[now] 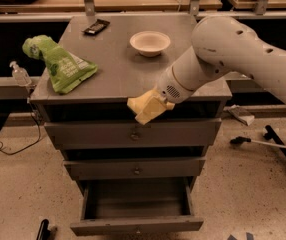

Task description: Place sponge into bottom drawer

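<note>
one camera only, set high in front of the grey metal three-drawer cabinet (108, 76), facing it and tilted down, near enough to span tabletop to the open bottom drawer (135, 225). the white arm's gripper (157, 103) sits mid-frame at the cabinet's front edge, clasping the pale yellow soft sponge (144, 110).

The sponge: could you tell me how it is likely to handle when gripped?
Probably soft and squashy: the sponge looks bent where the hand holds it at the cabinet's front edge. Likely light, hanging out from one end. Blocky, so unlikely to roll.
</note>
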You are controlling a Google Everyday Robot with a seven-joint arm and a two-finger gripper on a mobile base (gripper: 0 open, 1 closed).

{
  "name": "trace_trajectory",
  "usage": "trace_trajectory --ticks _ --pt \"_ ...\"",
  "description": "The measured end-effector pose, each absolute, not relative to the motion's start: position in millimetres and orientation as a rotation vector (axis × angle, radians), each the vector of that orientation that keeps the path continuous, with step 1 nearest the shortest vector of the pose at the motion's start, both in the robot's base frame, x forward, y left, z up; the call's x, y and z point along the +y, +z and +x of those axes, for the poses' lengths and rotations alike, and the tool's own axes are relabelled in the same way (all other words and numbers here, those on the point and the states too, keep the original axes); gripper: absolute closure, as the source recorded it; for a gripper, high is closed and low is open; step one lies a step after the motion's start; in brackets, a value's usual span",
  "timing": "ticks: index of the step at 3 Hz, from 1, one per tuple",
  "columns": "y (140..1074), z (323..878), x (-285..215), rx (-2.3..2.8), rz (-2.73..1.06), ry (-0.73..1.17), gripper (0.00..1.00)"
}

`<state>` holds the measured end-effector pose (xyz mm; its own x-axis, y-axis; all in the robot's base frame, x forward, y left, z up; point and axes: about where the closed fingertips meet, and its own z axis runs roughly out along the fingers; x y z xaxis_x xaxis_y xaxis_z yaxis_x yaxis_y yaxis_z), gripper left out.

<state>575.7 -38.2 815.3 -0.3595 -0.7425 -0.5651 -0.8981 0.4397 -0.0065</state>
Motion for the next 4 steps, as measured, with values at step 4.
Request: trace_trajectory --ticks 4 --pt "815.8 573.8 -38.1 2.205 -1.371 0.423 1.00"
